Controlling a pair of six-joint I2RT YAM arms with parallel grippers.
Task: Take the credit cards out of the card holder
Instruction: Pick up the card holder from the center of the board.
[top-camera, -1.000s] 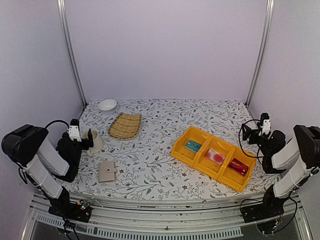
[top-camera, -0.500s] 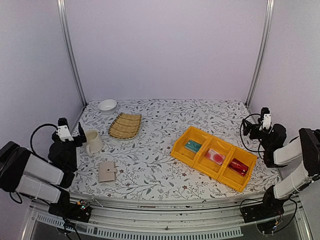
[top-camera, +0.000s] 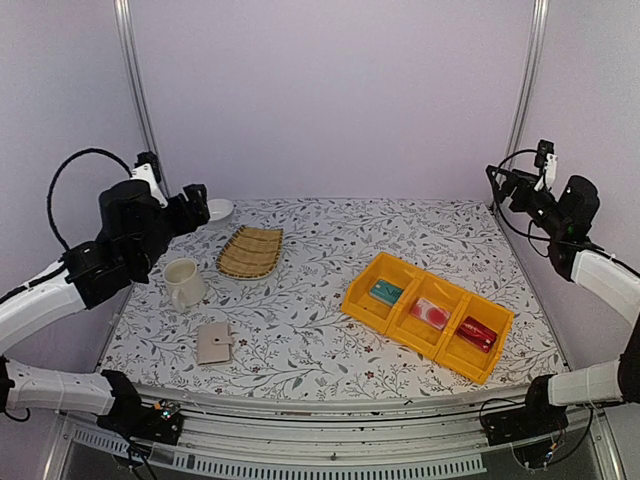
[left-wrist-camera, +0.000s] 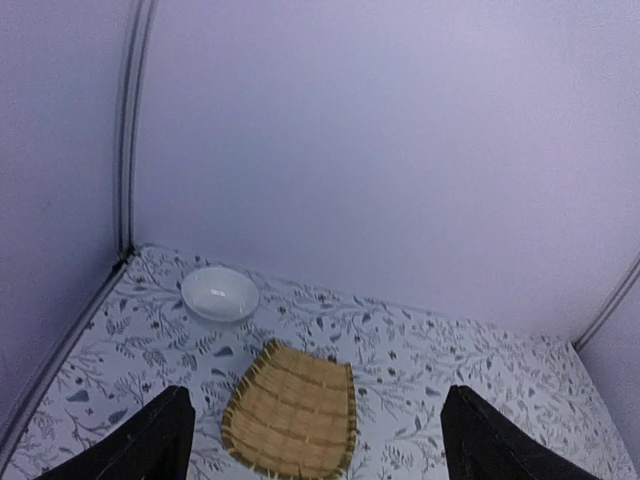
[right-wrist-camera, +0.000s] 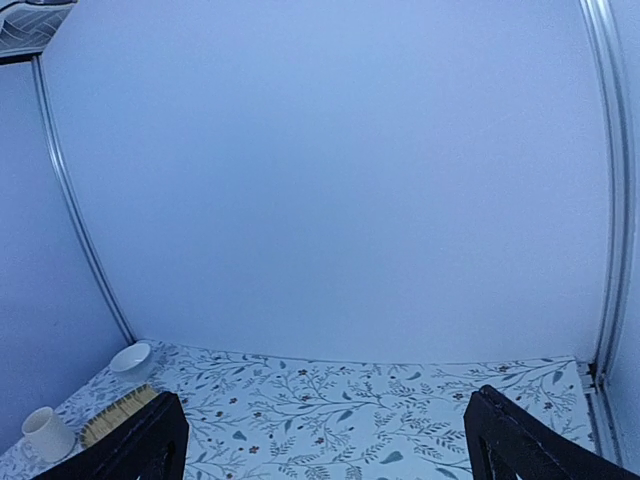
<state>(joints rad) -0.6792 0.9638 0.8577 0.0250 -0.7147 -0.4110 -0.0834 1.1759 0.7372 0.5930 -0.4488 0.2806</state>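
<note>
A floral-print surface (top-camera: 300, 345) sits inside pale lilac walls. The card holder (top-camera: 213, 342) lies flat and folded shut near the front left corner, just in front of a cream mug (top-camera: 184, 281). I can be sure of no credit cards outside it, so I judge them tucked inside. The yellow trays (top-camera: 365, 315) on the right hold small teal, pink and red items I cannot name from here.

My left hand (top-camera: 196, 205) hovers high over the back left, spread wide and holding nothing, aimed at the bamboo mat (left-wrist-camera: 290, 420) and white bowl (left-wrist-camera: 219, 293). My right hand (top-camera: 503, 183) is raised too, wide and empty, well apart from everything.

The step is the approach. I should bring the left hand down and toward me, meet the holder from above and pin it. The right hand can then pry it open gently so it doesn't skid.
</note>
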